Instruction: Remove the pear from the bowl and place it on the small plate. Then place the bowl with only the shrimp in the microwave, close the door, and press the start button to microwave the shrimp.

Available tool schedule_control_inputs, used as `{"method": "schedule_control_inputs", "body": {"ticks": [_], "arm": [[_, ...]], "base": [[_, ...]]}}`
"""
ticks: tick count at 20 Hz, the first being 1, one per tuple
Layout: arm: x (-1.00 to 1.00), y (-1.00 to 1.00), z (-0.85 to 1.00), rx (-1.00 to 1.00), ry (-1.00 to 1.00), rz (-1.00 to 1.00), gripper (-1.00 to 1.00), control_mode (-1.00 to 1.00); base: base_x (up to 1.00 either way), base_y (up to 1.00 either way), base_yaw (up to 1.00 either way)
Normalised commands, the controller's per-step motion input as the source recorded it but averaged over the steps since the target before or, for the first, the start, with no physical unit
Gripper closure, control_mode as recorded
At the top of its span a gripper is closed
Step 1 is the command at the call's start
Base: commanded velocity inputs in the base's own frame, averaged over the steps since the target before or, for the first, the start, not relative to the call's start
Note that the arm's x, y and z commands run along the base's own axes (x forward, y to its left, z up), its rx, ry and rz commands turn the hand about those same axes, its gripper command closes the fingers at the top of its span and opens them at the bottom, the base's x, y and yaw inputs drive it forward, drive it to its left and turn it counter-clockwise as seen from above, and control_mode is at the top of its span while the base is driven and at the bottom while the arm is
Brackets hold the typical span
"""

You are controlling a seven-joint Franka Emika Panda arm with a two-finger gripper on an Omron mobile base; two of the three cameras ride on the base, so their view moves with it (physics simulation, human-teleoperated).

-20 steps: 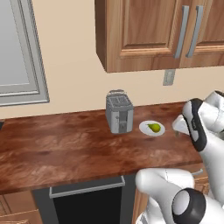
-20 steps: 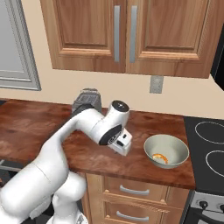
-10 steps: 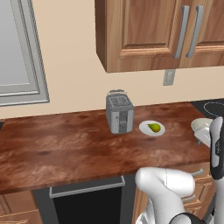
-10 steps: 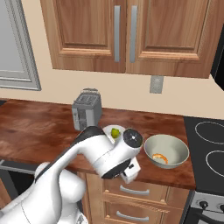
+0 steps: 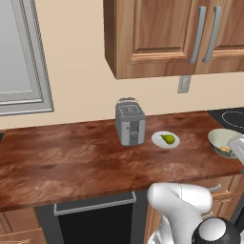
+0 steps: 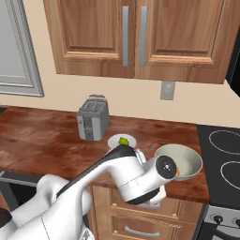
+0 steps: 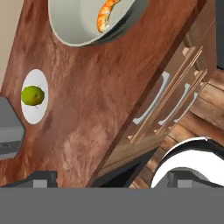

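The pear (image 5: 167,138) (image 6: 123,140) (image 7: 33,95) lies on the small plate (image 5: 158,140) (image 6: 114,142) (image 7: 36,116), right of the toaster. The bowl (image 5: 217,138) (image 6: 187,157) (image 7: 74,26) stands near the counter's front right corner, and the shrimp (image 7: 106,13) lies inside it. My gripper (image 7: 114,177) is open and holds nothing. It hangs off the counter's front edge, and the bowl lies ahead of it. My wrist covers the bowl's near rim in the right base view. A black edge of the microwave (image 6: 236,51) shows above the stove; its door is out of view.
A grey toaster (image 5: 130,121) (image 6: 93,119) (image 7: 8,131) stands left of the plate. Wooden wall cabinets (image 6: 136,37) hang above the counter. Drawers with metal handles (image 7: 175,100) sit under the counter's front edge. A black stove top (image 6: 222,159) adjoins the counter on the right.
My arm has swung from beside the plate to the right and down, past the counter's front edge near the bowl. The pear, plate and bowl have stayed put. The jaws stay open.
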Motion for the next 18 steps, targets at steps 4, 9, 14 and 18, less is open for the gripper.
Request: {"method": "schedule_control_inputs", "body": {"ticks": [4, 9, 14, 18], "arm": [[0.22, -0.66, 0.00, 0.14, 0.00, -0.12, -1.00, -1.00], [0.23, -0.56, 0.00, 0.07, 0.00, -0.08, -1.00, -1.00], [0.24, -0.57, 0.00, 0.09, 0.00, -0.02, -1.00, -1.00], [0.20, -0.44, -0.03, 0.06, 0.03, 0.00, -1.00, -1.00]], "base": [[0.00, 0.00, 0.00], [0.00, 0.00, 0.00], [0.00, 0.00, 0.00], [0.00, 0.00, 0.00]]}}
